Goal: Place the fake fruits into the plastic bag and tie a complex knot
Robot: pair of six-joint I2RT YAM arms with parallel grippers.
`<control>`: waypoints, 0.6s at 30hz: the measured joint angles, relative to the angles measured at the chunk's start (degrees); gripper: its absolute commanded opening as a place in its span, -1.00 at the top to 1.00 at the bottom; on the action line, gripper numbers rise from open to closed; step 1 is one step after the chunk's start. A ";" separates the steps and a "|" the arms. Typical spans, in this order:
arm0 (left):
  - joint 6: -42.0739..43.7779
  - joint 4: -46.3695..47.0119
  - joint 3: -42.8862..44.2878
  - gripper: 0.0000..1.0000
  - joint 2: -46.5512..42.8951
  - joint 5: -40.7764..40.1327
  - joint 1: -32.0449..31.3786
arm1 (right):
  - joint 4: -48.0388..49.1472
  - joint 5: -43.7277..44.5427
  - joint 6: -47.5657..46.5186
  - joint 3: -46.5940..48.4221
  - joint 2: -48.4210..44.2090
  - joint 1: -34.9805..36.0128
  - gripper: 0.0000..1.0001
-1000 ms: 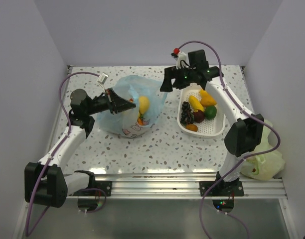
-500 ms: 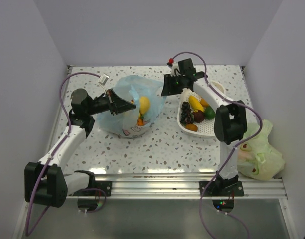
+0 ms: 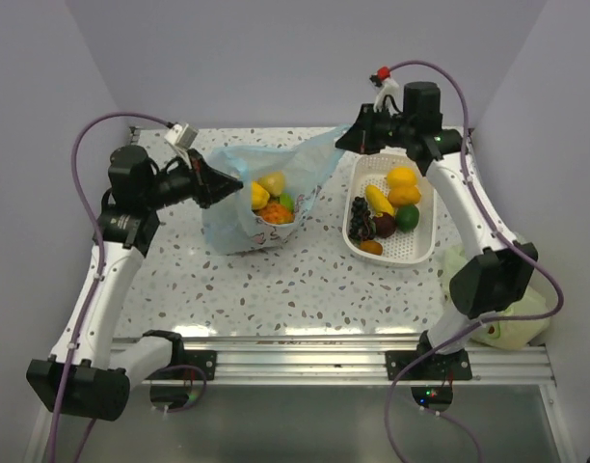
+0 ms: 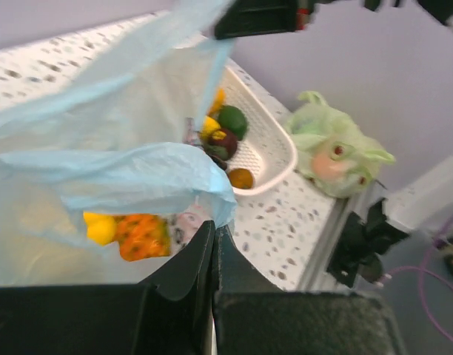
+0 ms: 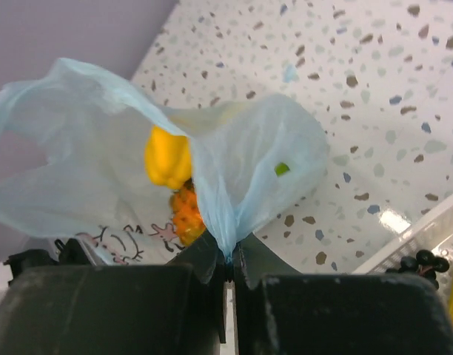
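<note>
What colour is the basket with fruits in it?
The basket is white, with small holes in its floor. It shows best in the top external view.

A white perforated basket (image 3: 408,251) sits on the speckled desk (image 3: 305,280), right of centre. A crumpled pale green bag (image 3: 517,325) lies at the desk's near right corner, beside the metal rail (image 3: 295,349).

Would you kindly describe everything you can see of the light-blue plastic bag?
The plastic bag is thin, translucent, crinkly light-blue film with cartoon prints. Its mouth is stretched open between the left gripper and right gripper, each shut on an edge. Yellow, orange and green fruits show inside; its bottom seems to rest on the table.
</note>
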 measured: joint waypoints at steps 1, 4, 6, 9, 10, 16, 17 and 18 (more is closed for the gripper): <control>2.34 -2.99 2.16 1.00 -0.55 -2.84 0.15 | 0.20 -1.03 0.22 0.11 -2.03 -0.57 1.00; 8.50 -10.23 8.61 1.00 -1.92 -14.23 0.22 | 0.26 -3.45 0.55 2.16 -5.66 -1.11 1.00; 11.85 -13.53 12.35 1.00 -2.82 -21.55 0.33 | 0.11 -4.70 0.61 4.55 -5.90 -1.27 1.00; 15.39 -16.81 15.74 1.00 -4.37 -29.51 0.46 | -0.50 -5.79 0.24 6.25 -5.86 -2.12 1.00; 16.31 -17.75 16.37 1.00 -4.98 -31.34 0.50 | -0.81 -5.86 -0.17 6.54 -5.88 -2.58 1.00; 19.98 -22.38 16.59 1.00 -7.48 -36.02 0.50 | -4.13 -5.79 -5.92 4.76 -6.01 -3.82 1.00; 20.28 -22.47 16.50 1.00 -7.74 -36.46 0.50 | -5.38 -5.73 -7.39 4.35 -6.03 -3.80 1.00; 20.59 -22.45 16.31 1.00 -8.09 -36.81 0.50 | -6.51 -5.66 -8.63 4.04 -6.03 -3.76 1.00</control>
